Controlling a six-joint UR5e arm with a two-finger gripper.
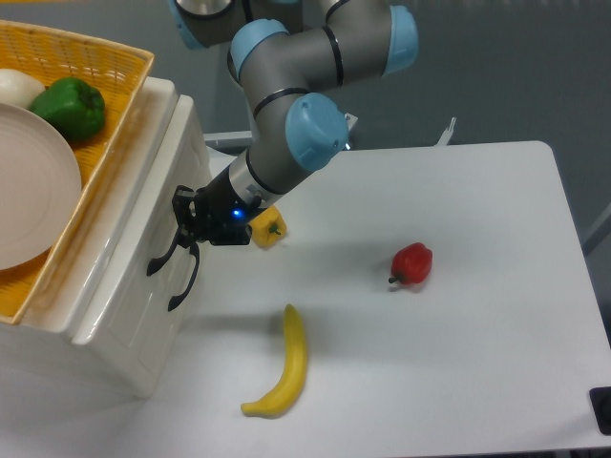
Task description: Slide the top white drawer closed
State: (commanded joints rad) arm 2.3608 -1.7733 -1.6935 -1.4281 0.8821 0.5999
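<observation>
Top white drawer [143, 239] sits nearly flush in white cabinet [115, 324], directly left of my gripper [183, 221]. My fingertips press against drawer front at black handle [164, 258]; finger spread cannot tell, nothing visibly clasped. Small yellow pepper [269, 227] just right of my wrist. Banana [284, 367] below, red pepper [411, 263] far right. Yellow wicker basket [86, 67] atop cabinet, upper left.

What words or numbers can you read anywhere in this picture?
None. No words, numbers or labels show on the white cabinet, the robot arm, the yellow basket or the table. The gripper carries only a small blue light, no writing.
</observation>
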